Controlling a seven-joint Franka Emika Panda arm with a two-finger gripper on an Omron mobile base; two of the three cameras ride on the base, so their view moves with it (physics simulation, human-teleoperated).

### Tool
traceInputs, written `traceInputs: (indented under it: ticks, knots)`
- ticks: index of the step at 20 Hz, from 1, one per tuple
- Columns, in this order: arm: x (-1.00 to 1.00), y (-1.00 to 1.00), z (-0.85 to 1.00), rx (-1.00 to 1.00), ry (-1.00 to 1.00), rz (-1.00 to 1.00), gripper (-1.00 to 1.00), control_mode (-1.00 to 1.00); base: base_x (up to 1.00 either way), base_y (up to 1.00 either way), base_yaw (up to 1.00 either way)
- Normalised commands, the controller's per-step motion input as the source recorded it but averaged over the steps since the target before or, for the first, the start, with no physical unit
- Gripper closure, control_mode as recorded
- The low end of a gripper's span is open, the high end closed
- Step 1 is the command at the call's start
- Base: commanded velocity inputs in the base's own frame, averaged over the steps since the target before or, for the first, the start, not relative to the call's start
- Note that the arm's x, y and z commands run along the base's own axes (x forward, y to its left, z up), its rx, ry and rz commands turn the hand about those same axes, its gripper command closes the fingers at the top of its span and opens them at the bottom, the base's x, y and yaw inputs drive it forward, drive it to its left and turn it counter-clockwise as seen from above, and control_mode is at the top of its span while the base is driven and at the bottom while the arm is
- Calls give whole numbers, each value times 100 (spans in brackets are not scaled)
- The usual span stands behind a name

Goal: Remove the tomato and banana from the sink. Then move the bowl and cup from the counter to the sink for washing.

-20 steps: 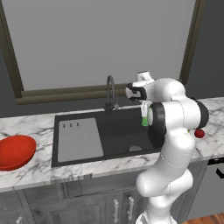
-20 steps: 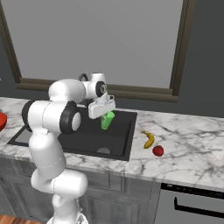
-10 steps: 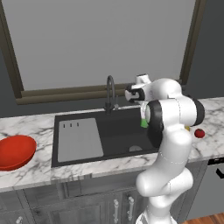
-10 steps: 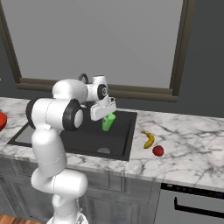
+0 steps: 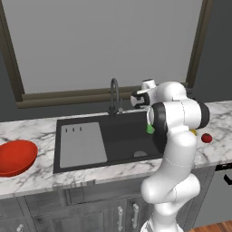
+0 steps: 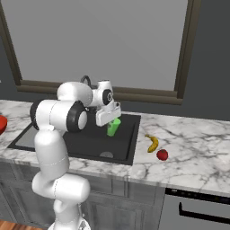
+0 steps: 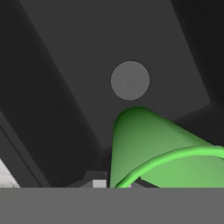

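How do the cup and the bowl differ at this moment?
The cup is small, green and tapered; the bowl is wide, shallow and red. The cup hangs in the gripper over the sink, while the bowl sits untouched on the counter left of it.
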Motion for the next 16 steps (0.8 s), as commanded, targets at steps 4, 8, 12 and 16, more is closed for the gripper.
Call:
traceInputs:
  ticks: [4, 8, 12, 16]
  knots:
    - [1, -12, -16, 0, -6, 2, 100, -100, 0, 0, 0]
    - [4, -9, -19, 0, -6, 2, 100, -100, 0, 0, 0]
    - [3, -7, -21, 0, -5, 3, 100, -100, 0, 0, 0]
    - [5, -6, -22, 0, -3, 3, 100, -100, 0, 0, 0]
